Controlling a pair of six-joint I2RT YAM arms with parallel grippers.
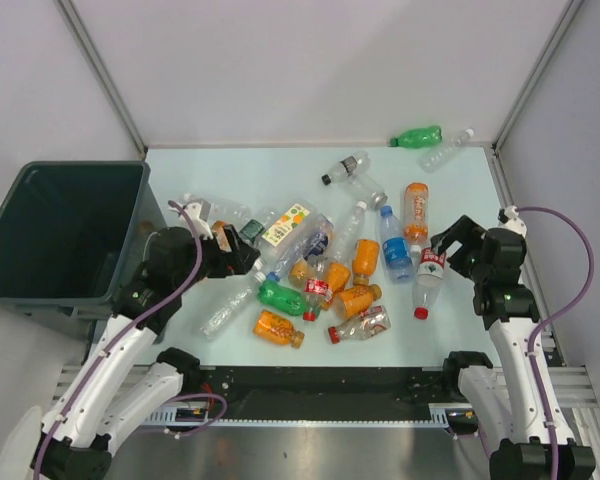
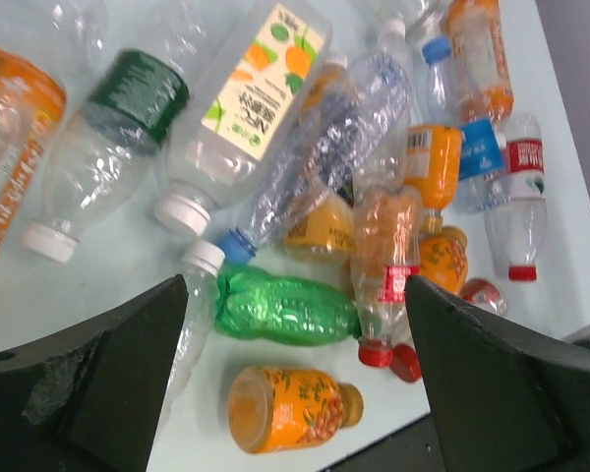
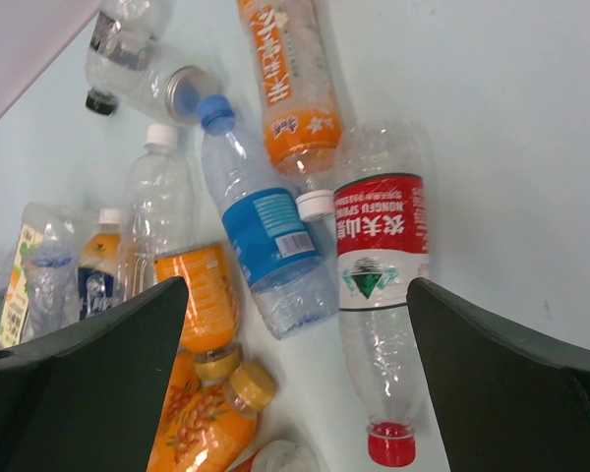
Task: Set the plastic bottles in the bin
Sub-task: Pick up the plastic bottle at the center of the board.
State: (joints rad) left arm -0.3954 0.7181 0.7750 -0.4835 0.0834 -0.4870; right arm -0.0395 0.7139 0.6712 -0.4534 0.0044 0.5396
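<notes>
Left tool (image 2: 295, 290) and right tool (image 3: 295, 290) gaping, empty, above crushed clear, orange, green bottles (image 1: 366, 258), dark bin (image 1: 80, 168) alongside

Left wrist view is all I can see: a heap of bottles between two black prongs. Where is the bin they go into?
Observer: The bin stands at the left edge of the table, out of your picture.
Visitor: Is there a second arm?
Observer: Yes. The right gripper hangs open at the right edge of the heap, over a clear bottle with a red label.
Visitor: Any bottles away from the heap?
Observer: A green bottle and a clear one lie together in the far right corner.
</notes>
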